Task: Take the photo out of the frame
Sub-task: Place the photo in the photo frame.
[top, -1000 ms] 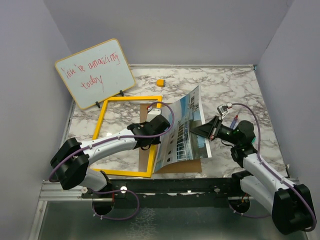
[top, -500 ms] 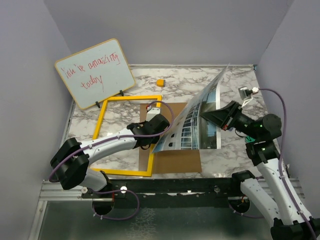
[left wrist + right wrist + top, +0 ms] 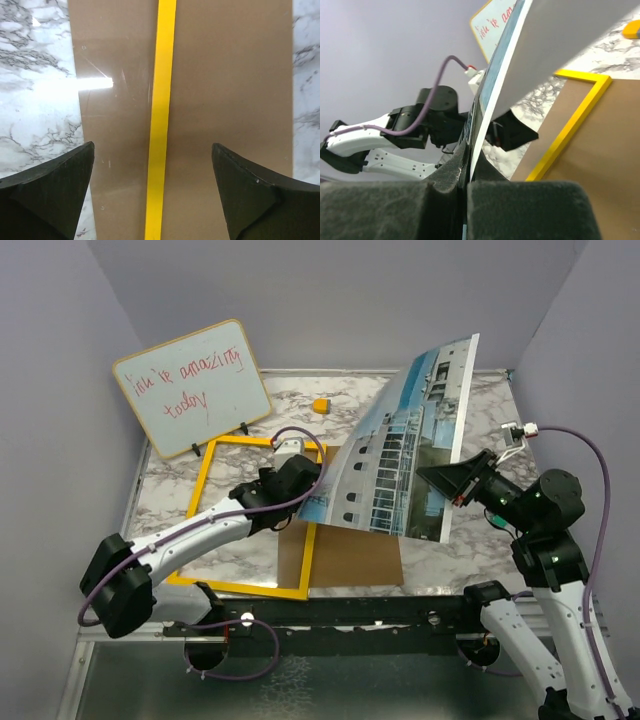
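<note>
Right claw (image 3: pixel 467 184), clamped on the photo (image 3: pixel 400 440) edge, holds it upper right, clear of the frame (image 3: pixel 162 75); left claw (image 3: pixel 152 150) gapes empty.

The arms (image 3: pixel 205 532) are white with black joints (image 3: pixel 120 590), looping purple cables (image 3: pixel 451 58) and black wedge-shaped fingers (image 3: pixel 50 195).

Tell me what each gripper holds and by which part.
Right gripper pinches the photo at its right-hand edge; left gripper is open, holding nothing.

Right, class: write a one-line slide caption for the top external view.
Right gripper holds the large building print above the thin yellow frame; open left gripper hovers over its brown backing.
</note>
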### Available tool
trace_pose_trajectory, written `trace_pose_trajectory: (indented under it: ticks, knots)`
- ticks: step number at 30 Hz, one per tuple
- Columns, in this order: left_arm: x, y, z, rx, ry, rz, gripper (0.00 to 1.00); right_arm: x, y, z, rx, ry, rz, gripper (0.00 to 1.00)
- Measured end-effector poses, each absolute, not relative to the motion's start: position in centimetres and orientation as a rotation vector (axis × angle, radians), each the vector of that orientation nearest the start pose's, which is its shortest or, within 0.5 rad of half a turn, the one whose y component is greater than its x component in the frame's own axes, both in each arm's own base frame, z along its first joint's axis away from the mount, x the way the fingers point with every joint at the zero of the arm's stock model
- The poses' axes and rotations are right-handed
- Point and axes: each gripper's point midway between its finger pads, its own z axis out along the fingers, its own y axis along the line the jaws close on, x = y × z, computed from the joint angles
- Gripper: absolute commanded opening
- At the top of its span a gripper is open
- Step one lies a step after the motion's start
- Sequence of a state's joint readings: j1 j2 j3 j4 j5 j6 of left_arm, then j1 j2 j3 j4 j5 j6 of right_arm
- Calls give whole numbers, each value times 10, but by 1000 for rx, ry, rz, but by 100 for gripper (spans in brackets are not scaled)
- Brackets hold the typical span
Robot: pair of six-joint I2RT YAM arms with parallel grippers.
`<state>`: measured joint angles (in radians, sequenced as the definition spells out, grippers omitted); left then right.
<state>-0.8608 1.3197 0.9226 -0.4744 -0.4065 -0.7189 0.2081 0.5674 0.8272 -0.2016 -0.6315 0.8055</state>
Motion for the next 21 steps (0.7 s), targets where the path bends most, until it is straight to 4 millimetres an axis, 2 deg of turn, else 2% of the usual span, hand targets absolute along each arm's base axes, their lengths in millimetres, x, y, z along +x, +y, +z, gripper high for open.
trace_pose_trajectory:
  ticks: [4, 9, 14, 17, 21]
  knots:
    - [258, -214, 138, -93, 2308, -346, 99, 186, 167, 364, -67, 1692, 1223, 0]
    - [253, -186, 135, -200, 2287, -421, 99, 195, 170, 361, -76, 1754, 1212, 0]
    - [244, -154, 131, -319, 2251, -522, 99, 212, 178, 336, -53, 1869, 1240, 0]
    - [243, -151, 138, -352, 2215, -647, 99, 219, 184, 320, -46, 1943, 1274, 0]
    - [246, -159, 142, -383, 2160, -884, 99, 231, 191, 297, -22, 2046, 1313, 1]
